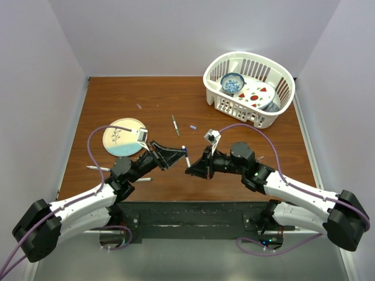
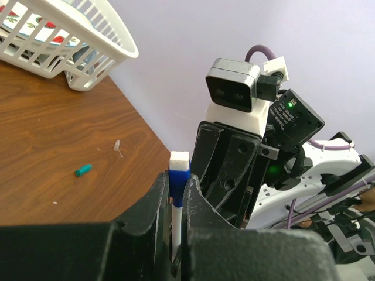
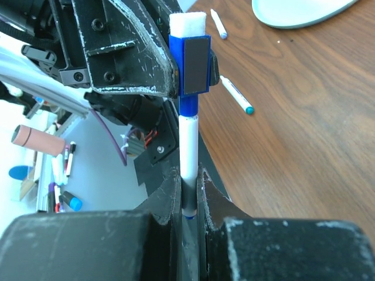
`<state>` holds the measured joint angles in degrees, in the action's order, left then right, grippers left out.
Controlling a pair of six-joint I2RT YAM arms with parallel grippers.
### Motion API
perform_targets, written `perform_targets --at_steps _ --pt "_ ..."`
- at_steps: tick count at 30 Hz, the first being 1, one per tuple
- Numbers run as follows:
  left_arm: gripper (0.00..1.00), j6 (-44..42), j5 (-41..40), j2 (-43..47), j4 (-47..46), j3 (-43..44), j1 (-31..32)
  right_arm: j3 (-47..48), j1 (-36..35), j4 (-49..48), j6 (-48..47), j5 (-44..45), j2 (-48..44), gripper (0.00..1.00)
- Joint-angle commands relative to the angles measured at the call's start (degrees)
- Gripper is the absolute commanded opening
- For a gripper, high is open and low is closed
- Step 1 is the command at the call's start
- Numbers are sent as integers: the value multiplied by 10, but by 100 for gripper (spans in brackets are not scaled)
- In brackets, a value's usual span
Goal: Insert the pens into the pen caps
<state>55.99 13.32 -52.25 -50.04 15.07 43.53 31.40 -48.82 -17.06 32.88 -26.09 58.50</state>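
Left gripper (image 2: pixel 177 186): we find it clenched on the blue cap (image 2: pixel 179 178).
Right gripper (image 3: pixel 188 177): clamped on the white pen (image 3: pixel 188 146) below that cap.

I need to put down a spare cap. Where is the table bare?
Bare: far-left corner behind the plate; right side between basket and right arm. Crowded: centre, where left gripper and right gripper hold one pen; loose pens by the left arm.

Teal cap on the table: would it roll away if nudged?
The teal cap looks like a short round tube on its side, so a nudge would probably roll it. Tiny beside the basket, it is likely very light. The smooth table may let it skid.
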Motion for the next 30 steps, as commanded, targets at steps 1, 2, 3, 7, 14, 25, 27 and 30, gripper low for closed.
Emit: perform_targets --at_steps 1,2,3,7,14,25,27,30 --pt "0 -5 59 0 -11 -29 16 72 7 -9 -33 90 -16 0" --pt "0 -6 61 0 -20 -36 18 80 7 -6 -36 103 -20 0" --pt "0 -6 64 0 -34 -49 21 84 7 -3 -43 110 -27 0" --pt "0 8 79 -17 -136 -80 39 104 7 -10 -62 133 -27 0" --pt "0 45 113 -70 -258 -121 47 182 7 -24 -82 165 10 0" --pt "0 0 63 -77 -239 -149 103 270 8 -12 -102 168 64 0" --pt "0 4 63 -85 -254 -151 105 281 9 -15 -113 160 65 0" --pt "0 17 65 -111 -281 -151 117 290 9 -28 -129 136 68 0"
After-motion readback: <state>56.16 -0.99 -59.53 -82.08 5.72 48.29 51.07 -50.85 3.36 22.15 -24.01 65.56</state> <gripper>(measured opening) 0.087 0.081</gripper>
